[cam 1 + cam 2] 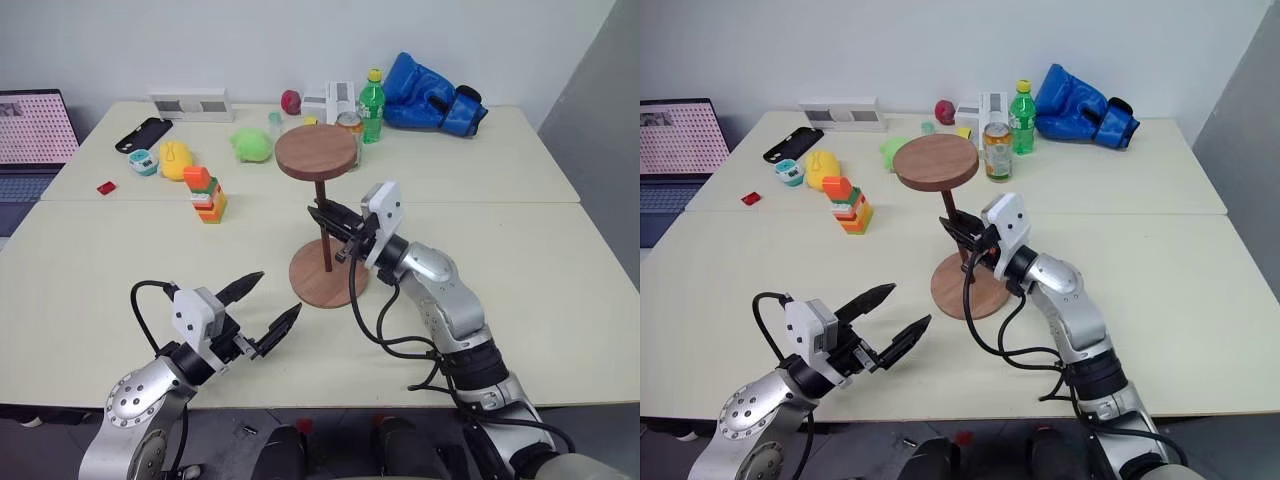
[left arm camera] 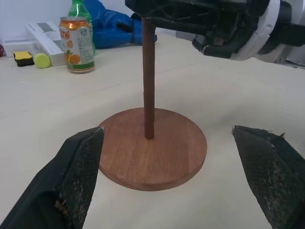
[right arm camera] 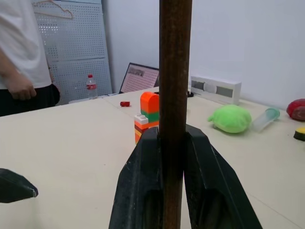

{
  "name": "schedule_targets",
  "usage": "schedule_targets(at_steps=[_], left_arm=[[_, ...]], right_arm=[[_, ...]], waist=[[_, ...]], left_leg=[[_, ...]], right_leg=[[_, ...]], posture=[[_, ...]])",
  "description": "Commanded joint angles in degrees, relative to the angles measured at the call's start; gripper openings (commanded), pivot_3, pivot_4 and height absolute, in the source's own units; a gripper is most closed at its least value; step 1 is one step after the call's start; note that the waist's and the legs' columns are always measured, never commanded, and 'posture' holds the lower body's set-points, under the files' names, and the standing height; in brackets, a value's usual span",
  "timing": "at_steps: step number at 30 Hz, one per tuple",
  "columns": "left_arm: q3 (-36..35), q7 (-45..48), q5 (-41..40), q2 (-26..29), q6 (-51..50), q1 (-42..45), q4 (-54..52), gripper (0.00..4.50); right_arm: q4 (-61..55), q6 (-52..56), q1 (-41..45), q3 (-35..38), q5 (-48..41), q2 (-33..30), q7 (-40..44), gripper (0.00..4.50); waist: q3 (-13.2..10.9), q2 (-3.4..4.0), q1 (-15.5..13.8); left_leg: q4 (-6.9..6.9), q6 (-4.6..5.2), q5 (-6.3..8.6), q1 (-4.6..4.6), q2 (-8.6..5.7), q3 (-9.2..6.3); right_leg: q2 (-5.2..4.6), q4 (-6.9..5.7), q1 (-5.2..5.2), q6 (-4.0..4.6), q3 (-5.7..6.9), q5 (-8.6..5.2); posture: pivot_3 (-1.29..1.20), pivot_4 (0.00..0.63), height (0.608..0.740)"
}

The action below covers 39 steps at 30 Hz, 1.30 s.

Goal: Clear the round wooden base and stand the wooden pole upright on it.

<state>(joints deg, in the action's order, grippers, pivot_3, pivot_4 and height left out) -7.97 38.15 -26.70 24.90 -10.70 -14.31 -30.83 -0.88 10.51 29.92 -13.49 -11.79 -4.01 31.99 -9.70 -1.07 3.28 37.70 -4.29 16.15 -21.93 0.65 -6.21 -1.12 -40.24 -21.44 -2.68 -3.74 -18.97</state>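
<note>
Seating step: wooden pole [image 1: 322, 215] upright in round wooden base [image 1: 327, 276] mid-tabletop [image 1: 520, 260], right gripper [image 1: 335, 222] fingers clamped on it, left gripper [image 1: 268, 305] fingers wide; next, release without toppling.

Right gripper [image 1: 330, 222] clamped on the wooden pole [image 1: 324, 229] partway up its shaft, right arm bent at the elbow and reached forward and leftward, left gripper [image 1: 268, 306] held level with fingers spread wide, nothing gripped between them
</note>
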Motion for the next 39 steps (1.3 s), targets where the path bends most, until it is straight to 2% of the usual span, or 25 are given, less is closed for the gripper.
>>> schedule_targets(at_steps=[1, 5, 8, 10, 12, 18, 22, 27, 29, 33, 36, 39], left_arm=[[-0.1, -0.3, -0.4, 0.1, 0.6, 0.4, -0.7, 4.5], [-0.3, -0.3, -0.6, 0.2, 0.4, 0.8, -0.3, 4.5], [-0.1, -0.3, -0.4, 0.0, 0.5, 1.2, -0.1, 4.5], [0.0, -0.3, -0.4, 0.1, 0.4, 1.6, 0.2, 4.5], [-0.1, -0.2, -0.5, 0.2, 0.4, 2.0, 0.5, 4.5], [-0.7, 0.1, -1.1, 0.5, 0.0, 3.1, 1.8, 4.5], [-0.2, 1.5, -4.6, 2.3, -5.5, 4.5, 2.4, 4.5], [-0.6, 6.6, -5.5, 10.3, -12.2, 9.0, 7.1, 4.5], [-1.0, 8.6, -4.7, 14.1, -13.5, 12.6, 10.4, 4.5], [-2.0, 12.2, -2.1, 21.0, -13.7, 16.5, 15.1, 4.5], [-4.9, 16.9, -3.3, 25.6, -13.7, 20.4, 20.9, 4.5], [-6.0, 20.6, -2.8, 29.7, -13.5, 23.5, 26.3, 4.5]], right_arm=[[4.3, 0.9, -3.1, -2.3, 4.3, -1.5, -1.4, 0.34], [6.4, 3.4, -2.5, -2.6, 6.5, -3.2, -2.7, 0.34], [5.9, 4.4, -1.3, -2.6, 5.5, -3.3, -2.5, 0.34], [5.0, 5.3, -0.8, -2.6, 4.8, -3.4, -2.1, 0.34], [4.0, 6.2, -0.6, -2.4, 4.2, -3.5, -1.8, 0.96], [-2.8, 15.8, 0.3, 0.4, -0.9, -5.2, 1.1, 2.13], [-5.4, 20.3, -0.4, -1.1, -1.1, -10.6, 6.0, 2.99], [-6.0, 21.8, -1.0, -0.9, -1.7, -17.9, 12.0, 4.14], [-4.2, 20.2, -0.9, 0.6, -1.7, -21.7, 15.1, 4.43], [-5.6, 20.8, -0.8, 3.6, -4.3, -25.9, 18.8, 4.43], [-9.3, 23.1, -1.6, 7.4, -8.7, -28.5, 21.5, 4.43], [-14.0, 25.0, -4.2, 9.1, -11.5, -31.6, 23.6, 4.43]], waist=[[0.1, 0.04, 0.0], [0.5, 0.08, 0.0], [0.6, 0.23, 0.0], [0.6, 0.26, 0.0], [0.6, 0.26, 0.0], [0.4, 0.3, -0.2], [0.4, 0.31, -0.1], [0.3, 0.32, -0.2], [0.1, 0.32, -0.3], [0.0, 0.32, 0.0], [-0.1, 0.31, 0.2], [-0.1, 0.31, 0.0]], left_leg=[[-0.08, 0.0, 0.0, 0.19, 0.0, 0.0], [-0.32, 0.0, 0.0, 0.48, -0.01, 0.04], [-0.76, 0.0, 0.01, 1.31, 0.0, 0.03], [-0.78, 0.0, 0.01, 1.38, 0.0, 0.04], [-0.78, 0.0, 0.01, 1.37, 0.01, 0.03], [-0.78, -0.01, 0.01, 0.87, -0.01, 0.02], [-0.9, -0.01, 0.02, 0.78, 0.04, -0.02], [-0.91, 0.0, 0.02, 0.78, 0.0, -0.04], [-0.89, 0.0, 0.02, 0.78, -0.02, -0.05], [-0.94, 0.0, 0.02, 0.76, -0.02, 0.0], [-1.01, 0.01, 0.03, 0.65, 0.03, 0.0], [-0.84, -0.01, 0.01, -0.09, 0.07, -0.1]], right_leg=[[0.0, 0.1, 0.18, 0.0, 0.0, 0.0], [0.0, 0.28, 0.44, 0.0, -0.02, 0.0], [-0.01, 0.76, 1.29, 0.01, 0.01, -0.02], [-0.01, 0.83, 1.38, 0.0, 0.0, -0.02], [-0.01, 0.83, 1.38, 0.0, 0.01, -0.02], [-0.03, 0.89, 0.93, 0.0, -0.02, -0.01], [-0.03, 1.08, 0.9, 0.01, 0.05, -0.01], [-0.03, 1.16, 0.94, 0.0, 0.11, -0.01], [-0.03, 1.16, 0.96, 0.0, 0.15, -0.01], [-0.03, 1.22, 0.93, 0.0, 0.11, -0.01], [-0.01, 1.22, 0.77, 0.01, 0.1, -0.01], [0.04, 0.97, 0.0, 0.02, 0.19, 0.0]], posture=[[0.0, 0.15, 0.74], [0.0, 0.15, 0.74], [0.0, 0.15, 0.74], [0.0, 0.15, 0.74], [0.0, 0.15, 0.74], [0.0, 0.15, 0.74], [0.0, 0.15, 0.74], [0.0, 0.15, 0.74], [0.0, 0.15, 0.74], [0.0, 0.15, 0.74], [0.0, 0.15, 0.74], [0.0, 0.15, 0.74]])
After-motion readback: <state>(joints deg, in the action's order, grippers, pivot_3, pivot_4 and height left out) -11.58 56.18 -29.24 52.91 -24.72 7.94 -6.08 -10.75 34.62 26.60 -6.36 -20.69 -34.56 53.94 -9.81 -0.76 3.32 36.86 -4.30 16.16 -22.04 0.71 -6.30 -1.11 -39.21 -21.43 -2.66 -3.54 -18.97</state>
